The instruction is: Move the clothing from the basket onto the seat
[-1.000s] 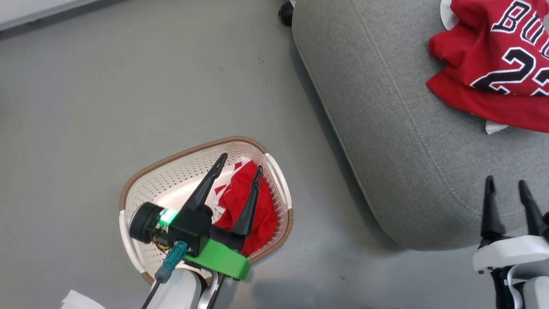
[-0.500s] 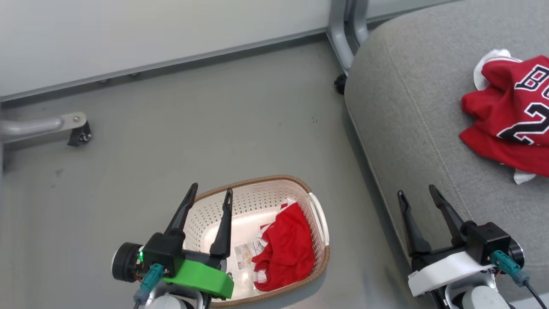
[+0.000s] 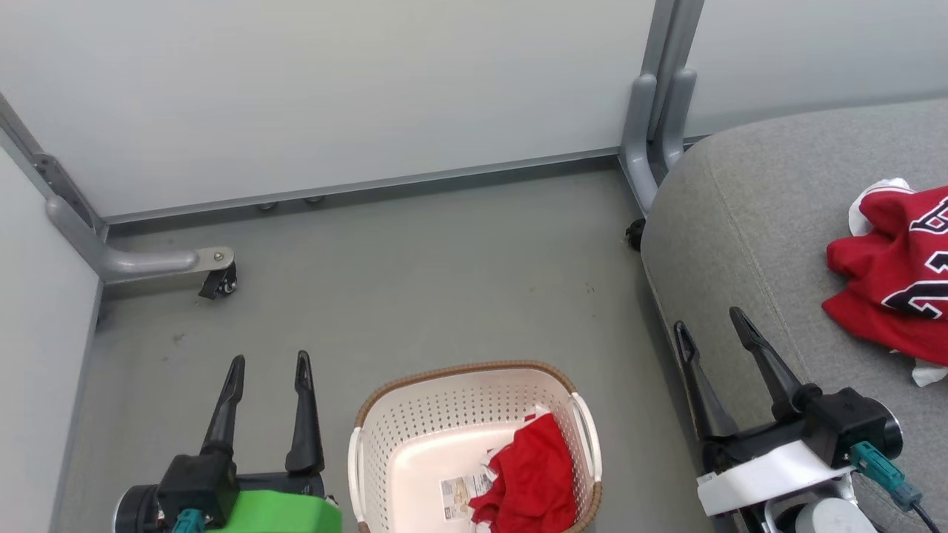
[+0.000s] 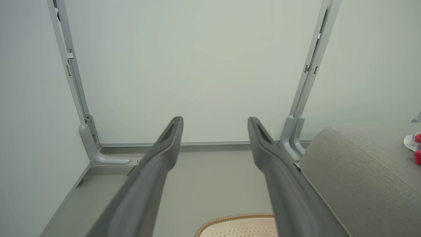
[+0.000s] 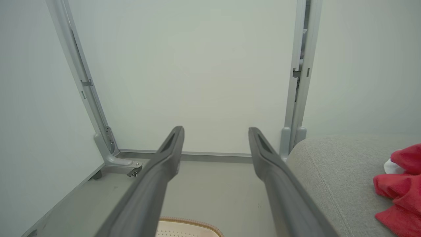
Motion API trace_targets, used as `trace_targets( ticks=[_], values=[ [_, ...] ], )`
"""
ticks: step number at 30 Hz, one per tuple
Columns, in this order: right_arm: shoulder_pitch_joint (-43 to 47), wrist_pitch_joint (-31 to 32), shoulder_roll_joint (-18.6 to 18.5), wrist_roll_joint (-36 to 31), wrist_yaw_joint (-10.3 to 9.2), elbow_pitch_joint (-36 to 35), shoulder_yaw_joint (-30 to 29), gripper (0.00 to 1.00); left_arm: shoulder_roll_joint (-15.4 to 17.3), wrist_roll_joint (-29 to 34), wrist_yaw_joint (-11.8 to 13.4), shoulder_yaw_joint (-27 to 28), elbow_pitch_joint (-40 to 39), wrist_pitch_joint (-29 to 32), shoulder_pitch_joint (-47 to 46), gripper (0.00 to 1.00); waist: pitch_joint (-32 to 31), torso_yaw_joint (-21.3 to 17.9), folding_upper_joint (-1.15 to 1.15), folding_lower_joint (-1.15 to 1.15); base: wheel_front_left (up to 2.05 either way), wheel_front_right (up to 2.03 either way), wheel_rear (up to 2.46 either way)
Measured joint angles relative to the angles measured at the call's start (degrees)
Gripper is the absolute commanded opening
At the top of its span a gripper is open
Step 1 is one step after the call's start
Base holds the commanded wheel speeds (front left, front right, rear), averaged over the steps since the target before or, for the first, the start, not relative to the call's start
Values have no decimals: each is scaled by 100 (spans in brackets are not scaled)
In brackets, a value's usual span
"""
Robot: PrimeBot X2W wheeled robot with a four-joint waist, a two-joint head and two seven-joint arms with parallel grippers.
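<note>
Grey floor (image 3: 444,281) holds a cream perforated basket (image 3: 459,369) with crumpled red garment (image 3: 537,474).

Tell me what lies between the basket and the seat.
In the head view, a bare strip of floor separates the basket from the seat; nothing lies on it.

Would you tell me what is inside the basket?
In the basket, a red garment lies against the right wall beside a paper label; anything beneath it is hidden.

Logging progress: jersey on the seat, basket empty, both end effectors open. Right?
No. The basket holds a red garment, per the head view. The jersey is on the seat; the left end effector and right end effector are open.
</note>
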Motion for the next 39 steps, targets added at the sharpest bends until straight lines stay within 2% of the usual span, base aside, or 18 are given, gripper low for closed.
trace_targets(
  ticks=[6,15,27,39],
  values=[
    [251,0,31,38,0,-93,-218,100,-1,73,87,86,-368,0,318,100,-234,27,0,0,0,0,0],
    [615,1,25,-59,0,51,-220,100,-3,196,26,82,-358,0,739,100,-481,-79,0,0,0,0,0],
    [688,1,10,-43,0,260,-111,100,-3,235,-89,96,-308,0,792,100,-608,-200,0,0,0,0,0],
    [683,1,9,-7,0,316,-3,100,-3,265,-88,86,-268,0,793,100,-580,-248,0,0,0,0,0]
  ],
)
